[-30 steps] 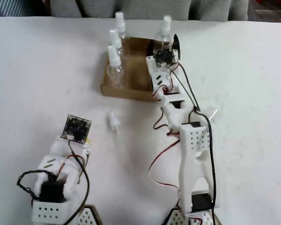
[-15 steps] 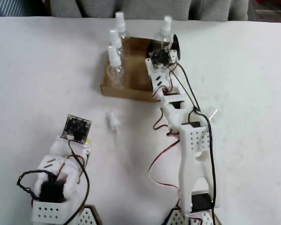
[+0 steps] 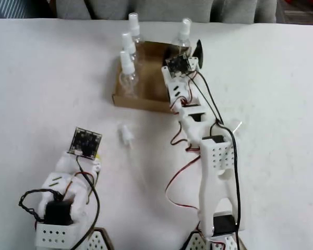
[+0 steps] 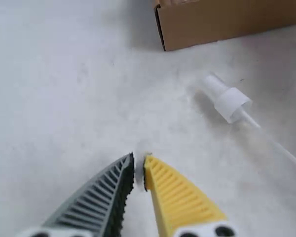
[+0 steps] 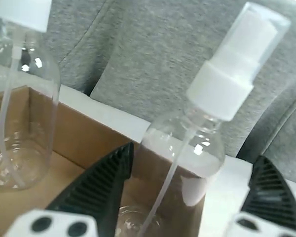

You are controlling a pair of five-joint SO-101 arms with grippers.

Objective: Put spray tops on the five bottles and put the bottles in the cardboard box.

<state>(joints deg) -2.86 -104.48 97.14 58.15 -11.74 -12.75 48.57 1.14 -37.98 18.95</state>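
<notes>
Upper centre of the high view, four capped bottles [image 3: 127, 70] stand in or at the cardboard box [image 3: 141, 101]. Your right claw [image 5: 195, 153] gapes wide around one without gripping it. Your left claw [image 4: 139, 160] is closed and empty. A loose spray top [image 4: 229, 101] lies on the tabletop [image 3: 41, 78], likely unfitted.

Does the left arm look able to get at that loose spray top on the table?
Probably yes. The spray top lies alone on the table, with nothing between it and the left gripper; the cardboard box sits beyond it. The jaws are shut, so they must open first.
</notes>
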